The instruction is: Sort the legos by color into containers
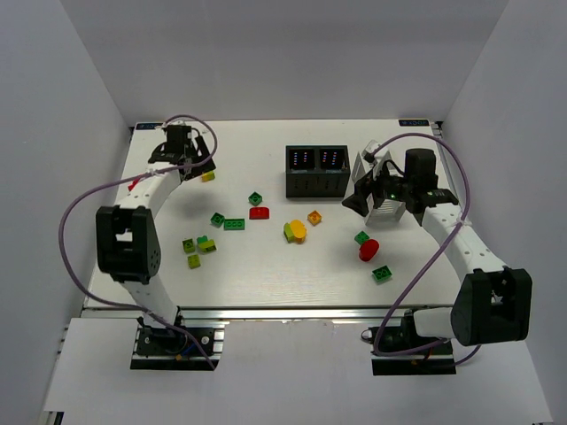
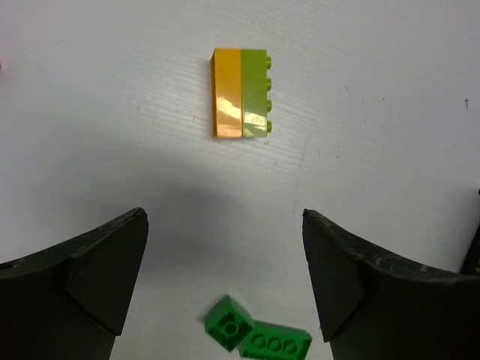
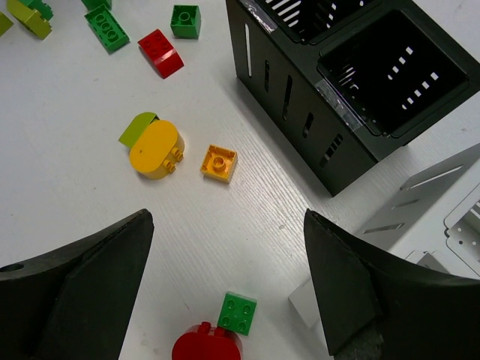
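My left gripper (image 2: pixel 223 217) fills the bottom of its wrist view. Its two black fingers are spread wide with two green bricks on the table (image 2: pixel 90 135) below showing between them, so it grips nothing. Just beyond the fingertips lies the orange-and-lime brick (image 2: pixel 241 92), flat on its side, with the lime studs pointing away from the orange half. From above, this brick sits far to the left of the black box (image 1: pixel 316 171), roughly level with it.

My right gripper (image 3: pixel 229 214) is also spread wide and holds nothing. It hangs just to the right of the black box and hides much of the white basket (image 3: pixel 450 187) from above. The basket stands just beside the box's right wall.

In front of the black box, toward my bases, lie the small orange brick (image 3: pixel 219 163) and the yellow rounded brick (image 3: pixel 155 150) with a lime piece against it; the two are apart from each other. Further toward my bases, off the box's right front corner, a bright green brick (image 3: pixel 238 313) touches the red rounded brick (image 3: pixel 206 346). Front-left of the box lie a red brick (image 3: pixel 160 52), a dark green square (image 3: pixel 185 20) and a long green brick (image 3: pixel 106 28).
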Controlling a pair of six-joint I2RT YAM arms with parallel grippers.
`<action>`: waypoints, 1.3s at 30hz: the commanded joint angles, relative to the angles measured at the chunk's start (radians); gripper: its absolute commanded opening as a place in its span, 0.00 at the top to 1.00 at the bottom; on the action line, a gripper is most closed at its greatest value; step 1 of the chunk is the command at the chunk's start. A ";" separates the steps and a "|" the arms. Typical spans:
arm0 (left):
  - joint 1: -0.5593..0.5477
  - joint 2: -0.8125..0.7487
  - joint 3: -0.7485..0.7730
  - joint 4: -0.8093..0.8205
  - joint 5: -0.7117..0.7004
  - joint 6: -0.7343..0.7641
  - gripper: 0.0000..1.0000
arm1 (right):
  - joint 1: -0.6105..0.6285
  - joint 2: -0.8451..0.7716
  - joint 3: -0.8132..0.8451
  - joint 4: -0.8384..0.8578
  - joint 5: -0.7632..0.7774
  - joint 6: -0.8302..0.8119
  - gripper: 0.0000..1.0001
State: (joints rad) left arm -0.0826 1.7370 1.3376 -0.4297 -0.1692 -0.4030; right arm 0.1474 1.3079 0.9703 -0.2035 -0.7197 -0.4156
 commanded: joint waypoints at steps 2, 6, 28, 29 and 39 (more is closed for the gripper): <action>-0.003 0.119 0.139 0.017 0.004 0.039 0.07 | 0.006 0.016 0.005 0.050 0.000 0.024 0.14; -0.005 0.222 0.215 0.028 0.008 0.013 0.07 | 0.004 0.019 0.010 0.044 0.005 0.018 0.12; -0.013 0.453 0.318 0.092 -0.141 -0.022 0.13 | 0.004 0.037 0.005 0.061 -0.006 0.037 0.11; -0.014 0.457 0.318 0.094 -0.141 -0.022 0.13 | 0.006 0.037 0.005 0.058 -0.004 0.035 0.11; -0.016 0.490 0.336 0.115 -0.133 -0.014 0.29 | 0.004 0.045 0.002 0.055 -0.009 0.041 0.11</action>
State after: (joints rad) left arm -0.0940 2.2372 1.6604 -0.3241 -0.2996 -0.4156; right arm 0.1474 1.3476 0.9703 -0.1761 -0.7132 -0.3878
